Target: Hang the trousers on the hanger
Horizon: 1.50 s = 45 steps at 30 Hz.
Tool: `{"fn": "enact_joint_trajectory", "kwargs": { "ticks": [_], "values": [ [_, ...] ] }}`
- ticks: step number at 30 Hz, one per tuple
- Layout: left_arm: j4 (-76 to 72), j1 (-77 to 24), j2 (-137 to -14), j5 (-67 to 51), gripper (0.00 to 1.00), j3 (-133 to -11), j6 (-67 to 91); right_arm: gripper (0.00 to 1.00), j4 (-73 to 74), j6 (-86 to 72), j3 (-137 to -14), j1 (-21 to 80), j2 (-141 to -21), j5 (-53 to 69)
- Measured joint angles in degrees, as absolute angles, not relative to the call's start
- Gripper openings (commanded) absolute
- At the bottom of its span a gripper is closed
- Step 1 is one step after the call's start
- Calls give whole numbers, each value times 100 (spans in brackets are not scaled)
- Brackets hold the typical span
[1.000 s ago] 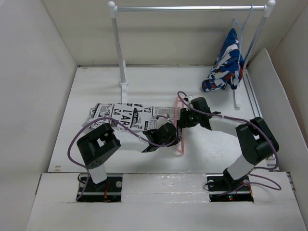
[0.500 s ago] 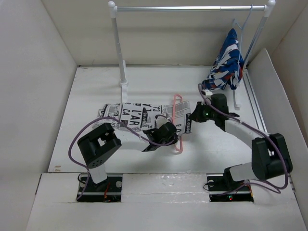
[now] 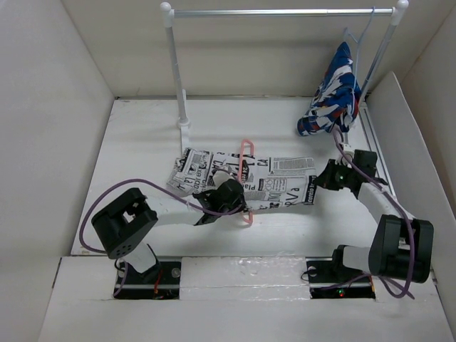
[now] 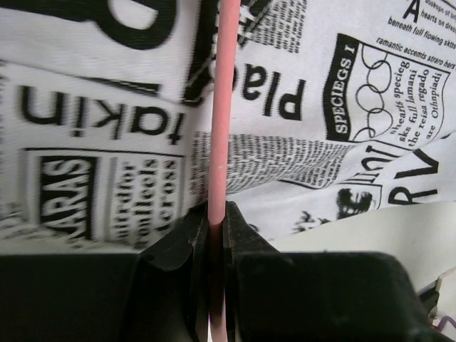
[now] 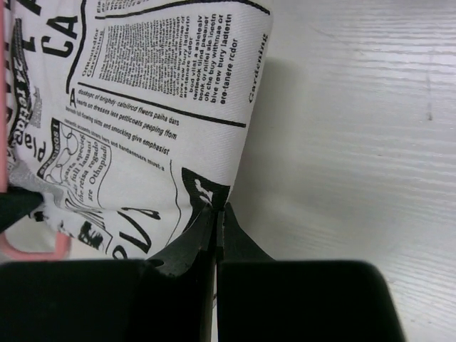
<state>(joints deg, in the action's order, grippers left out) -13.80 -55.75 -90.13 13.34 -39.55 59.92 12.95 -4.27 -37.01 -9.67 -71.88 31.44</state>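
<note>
While the long white newspaper-print fabric trousers [image 3: 281, 182] lay spread across the middle of the top view, the left gripper [image 4: 217, 217] was clamped on the thin pink wire hanger [image 4: 221, 107] crossing them, and the right gripper [image 5: 216, 214] pinched the cloth's right-hand edge.

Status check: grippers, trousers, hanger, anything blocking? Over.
Left gripper shut on hanger wire. Right gripper shut on trousers edge, fabric's right end held up off table, hanger wire across it. Patterned garment on rail, apart from both grippers.
</note>
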Motion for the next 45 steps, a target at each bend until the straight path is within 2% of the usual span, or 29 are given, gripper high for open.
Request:
{"fn": "enact_joint_trajectory", "kwargs": {
  "ticks": [9,27,30,31,34,38,45],
  "values": [
    [-1002,-5542,-8744,1472,0,-3927,5542,0,1282,-99,-3701,-1243,-7826,3304],
    [95,-5811,-8733,2178,0,-4606,5389,0,956,-97,-3597,-1347,-8178,3358],
    [252,-6053,-8731,2467,0,-4897,5345,18,1011,-102,-3555,-1323,-7992,3315],
    [272,-6132,-8722,2552,0,-4974,5315,32,1024,-95,-3555,-1306,-7909,3284],
    [379,-6366,-8624,2825,0,-5127,5212,56,1085,-174,-3555,-1210,-7572,3229],
    [600,-6608,-8344,3144,0,-5205,5052,70,1413,-217,-3590,-943,-6785,3321],
    [893,-6945,-7826,3573,0,-5557,4772,78,1767,-880,-3968,-14,-5155,3551]
  ]
}}
